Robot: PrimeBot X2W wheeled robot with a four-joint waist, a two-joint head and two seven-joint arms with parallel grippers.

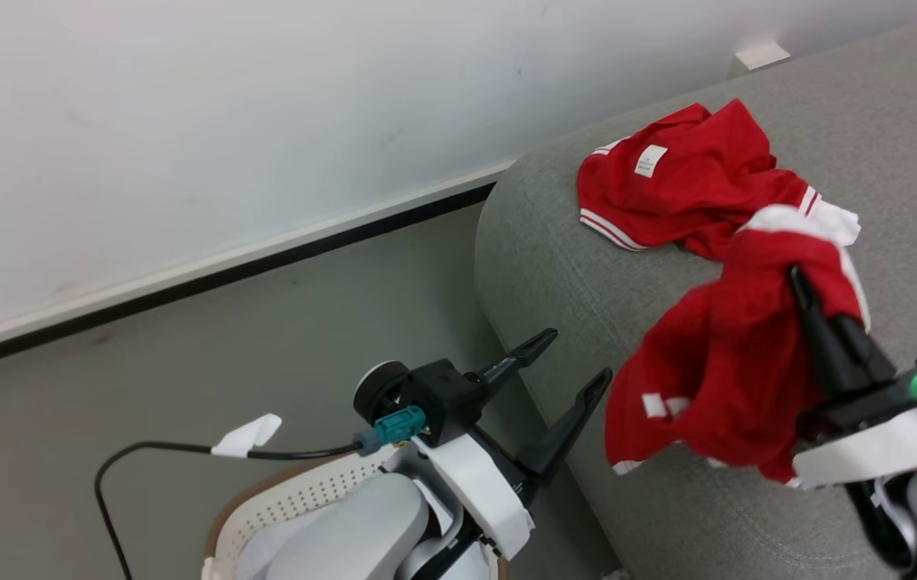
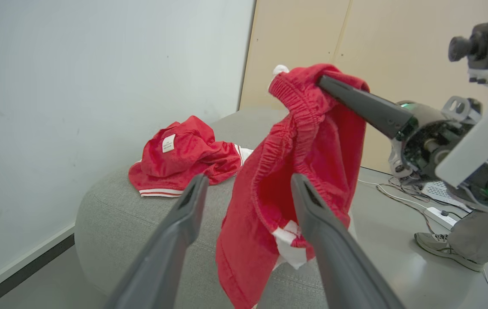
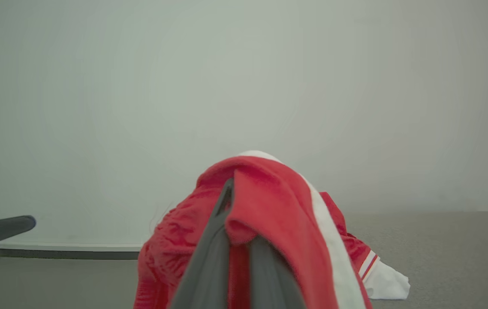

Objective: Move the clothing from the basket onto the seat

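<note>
Head view gives you the red shorts [image 1: 716,362] dangling from the right gripper [image 1: 798,282], its jaws clenched on a bunch of cloth at the elastic waistband, over the near edge of the grey sofa [image 1: 571,266]. You cannot tell whether the hem touches the cushion. A red jersey [image 1: 684,185] lies crumpled on the sofa just beyond the shorts. The left gripper [image 1: 575,354] hangs with jaws spread wide and empty, between the perforated laundry basket [image 1: 281,503] and the sofa. Treat the shorts as light, limp and probably a little slick: they fold and swing and have nothing to break, but a thin pinch may slip. The gathered waistband looks like the thickest, surest place to hold them, and they should flop flat once you let go.
</note>
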